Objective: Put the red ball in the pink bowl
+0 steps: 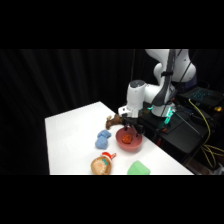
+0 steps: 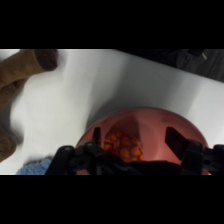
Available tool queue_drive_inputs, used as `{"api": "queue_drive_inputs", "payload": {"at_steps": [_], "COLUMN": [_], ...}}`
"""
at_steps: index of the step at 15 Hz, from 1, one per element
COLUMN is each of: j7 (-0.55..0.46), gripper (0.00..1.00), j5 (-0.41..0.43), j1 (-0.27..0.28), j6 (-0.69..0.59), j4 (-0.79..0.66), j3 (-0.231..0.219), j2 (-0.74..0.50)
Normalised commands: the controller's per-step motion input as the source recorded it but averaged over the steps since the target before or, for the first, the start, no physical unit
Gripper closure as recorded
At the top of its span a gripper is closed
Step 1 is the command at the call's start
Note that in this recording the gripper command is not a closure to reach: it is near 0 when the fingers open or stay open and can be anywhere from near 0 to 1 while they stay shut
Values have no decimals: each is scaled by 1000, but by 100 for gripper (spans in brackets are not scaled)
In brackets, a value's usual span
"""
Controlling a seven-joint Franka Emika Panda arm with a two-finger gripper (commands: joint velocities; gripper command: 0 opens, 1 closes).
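The pincer (image 1: pixel 131 131) hangs just above the pink bowl (image 1: pixel 121 144), and in the wrist view its two dark fingers (image 2: pixel 174 136) stand apart, one on each side of the red ball (image 2: pixel 124 145). The ball sits low inside the bowl (image 2: pixel 150 122); whether it rests on the bottom or is only loosely between the fingers, I cannot tell. My reading is that the placing step is at its end, with the ball let go or about to be. The next move would call for a straight lift, fingers kept wide, so nothing nudges the ball or tips the bowl's rim.

Beyond the bowl, a blue cloth-like thing (image 1: pixel 103 139) lies just beside it, a brown stuffed toy (image 1: pixel 113 120) sits near the arm side, and an orange-and-cream toy (image 1: pixel 101 164) and a flat green thing (image 1: pixel 138 168) lie toward the near edge of the desk (image 1: pixel 70 145). The desk's far left is bare, and room above is open.
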Motion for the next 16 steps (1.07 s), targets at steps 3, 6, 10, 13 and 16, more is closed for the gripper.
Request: {"api": "queue_drive_inputs", "payload": {"at_steps": [3,6,10,13,16], "j7": [-33,-76,-73,-21,131], "gripper": [0,0,0,0,0], "j5": [100,190,168,114,-21], "j1": [21,16,47,56,0], "j6": [-475,-548,-636,-612,-467], "j4": [2,-196,-93,-28,122], "j3": [57,97,60,33,70], "j2": [-460,-801,-831,-816,-550]}}
